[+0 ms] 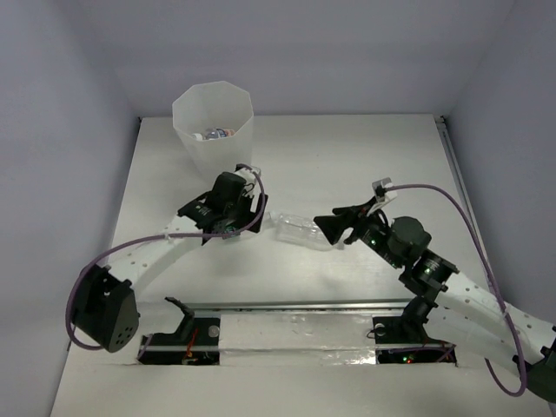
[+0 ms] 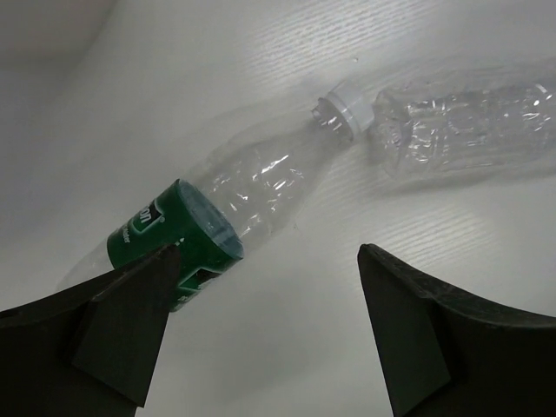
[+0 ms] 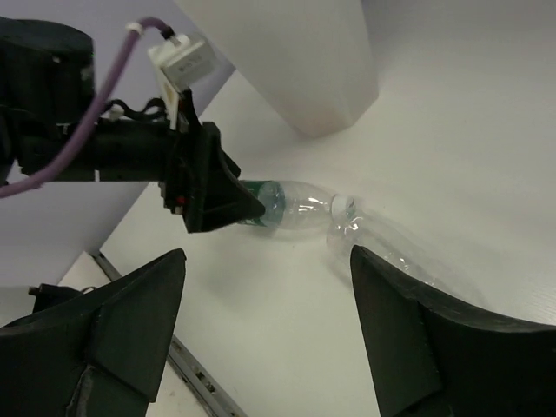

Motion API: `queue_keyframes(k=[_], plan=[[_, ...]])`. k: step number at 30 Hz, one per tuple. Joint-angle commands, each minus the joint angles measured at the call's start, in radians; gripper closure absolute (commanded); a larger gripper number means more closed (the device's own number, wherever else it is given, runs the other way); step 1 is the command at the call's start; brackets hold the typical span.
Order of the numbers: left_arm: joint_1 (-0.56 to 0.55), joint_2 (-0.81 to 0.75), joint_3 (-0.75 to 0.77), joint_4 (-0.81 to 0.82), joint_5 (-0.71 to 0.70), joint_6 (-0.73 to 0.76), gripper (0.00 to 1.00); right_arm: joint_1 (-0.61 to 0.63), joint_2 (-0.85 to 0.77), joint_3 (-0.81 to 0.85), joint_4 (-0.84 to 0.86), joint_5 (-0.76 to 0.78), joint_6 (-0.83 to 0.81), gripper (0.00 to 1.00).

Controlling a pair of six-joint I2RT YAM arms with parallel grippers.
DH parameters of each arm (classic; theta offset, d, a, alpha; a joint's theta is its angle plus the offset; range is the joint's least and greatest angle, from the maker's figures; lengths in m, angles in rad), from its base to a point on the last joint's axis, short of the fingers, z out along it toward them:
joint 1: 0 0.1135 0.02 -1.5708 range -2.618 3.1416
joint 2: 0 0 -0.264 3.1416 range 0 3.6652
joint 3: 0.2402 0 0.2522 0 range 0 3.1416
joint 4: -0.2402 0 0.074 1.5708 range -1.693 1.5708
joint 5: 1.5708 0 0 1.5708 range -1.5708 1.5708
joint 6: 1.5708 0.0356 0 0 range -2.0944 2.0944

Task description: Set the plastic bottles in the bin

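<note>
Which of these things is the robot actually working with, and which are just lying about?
Part of the job: green-labelled bottle, clear bottle, the bin, bottles inside it.
Just there: purple cables, metal rail by the arm bases.

Clear bottle [image 2: 261, 187] with green label [image 2: 174, 230] and white cap [image 2: 347, 106]; second bottle [image 2: 460, 122] plain clear; bin [image 1: 213, 130] translucent white; table [image 1: 347, 156] white; cable [image 1: 452, 195] purple.

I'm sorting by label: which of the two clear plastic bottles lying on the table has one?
The white-capped bottle with the green label, nearer the left gripper. The bare clear bottle beyond its cap shows no label.
</note>
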Motion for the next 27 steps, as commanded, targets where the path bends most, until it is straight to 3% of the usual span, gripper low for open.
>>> queue_keyframes(k=[1,20,23,27], plan=[[-0.006,0.033,0.007,-0.007,-0.020,0.025,0.18,0.006,-0.048,-0.033,-0.006,-0.012,0.013,0.17],[-0.006,0.305,0.108,-0.056,-0.204,0.038,0.19,0.006,-0.071,-0.090,0.009,-0.061,0.024,0.16],[-0.006,0.346,0.120,-0.076,-0.250,0.024,0.19,0.006,-0.037,-0.079,0.002,-0.053,0.025,0.11],[0.003,0.365,0.126,-0.082,-0.266,0.015,0.27,0.006,0.012,-0.067,-0.006,-0.050,0.033,0.10]])
